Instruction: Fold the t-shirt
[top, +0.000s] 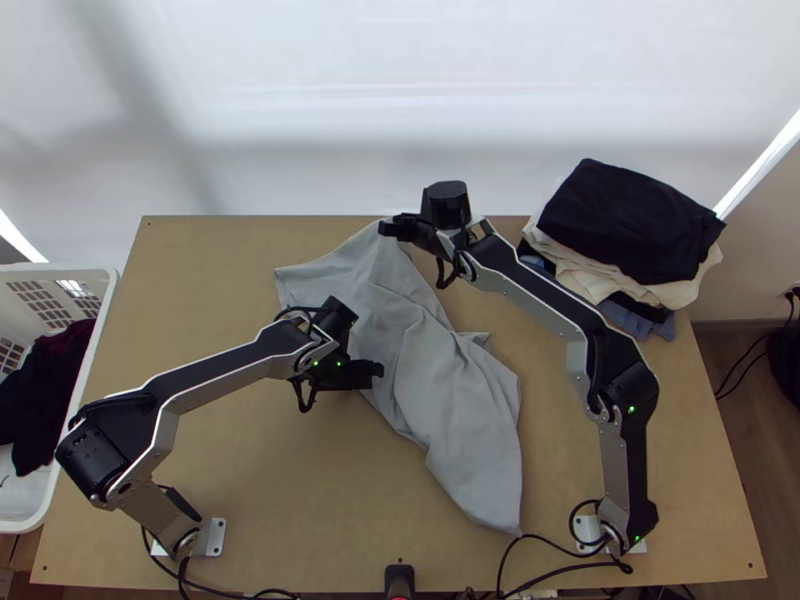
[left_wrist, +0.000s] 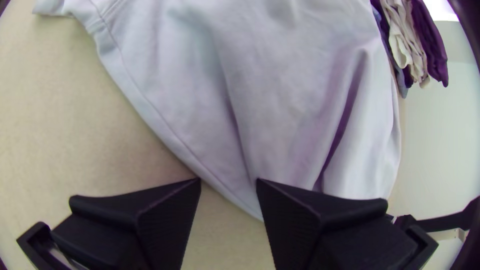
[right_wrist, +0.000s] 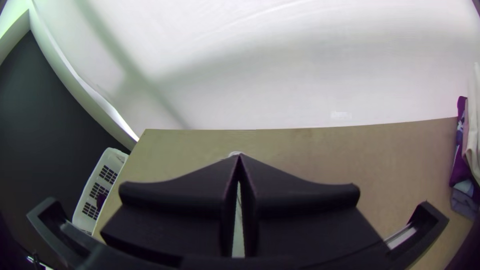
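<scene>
The light grey t-shirt (top: 430, 370) lies bunched and creased across the middle of the table, stretching from the far edge toward the near right. At its far end my right gripper (top: 388, 229) is shut on a bit of the cloth. In the right wrist view the right gripper (right_wrist: 240, 156) has its tips together, with pale fabric just beyond and between them. My left gripper (top: 376, 370) is low at the shirt's left edge. The left wrist view shows the left gripper (left_wrist: 229, 181) open, one finger over the hem of the t-shirt (left_wrist: 280, 100) and the other above bare wood.
A pile of folded clothes (top: 630, 225), black on top, stands at the table's far right corner. Left of the table (top: 200, 280) is a white basket (top: 105, 330) with dark clothing. A small black device (top: 399, 580) sits at the near edge, and cables lie near the right base.
</scene>
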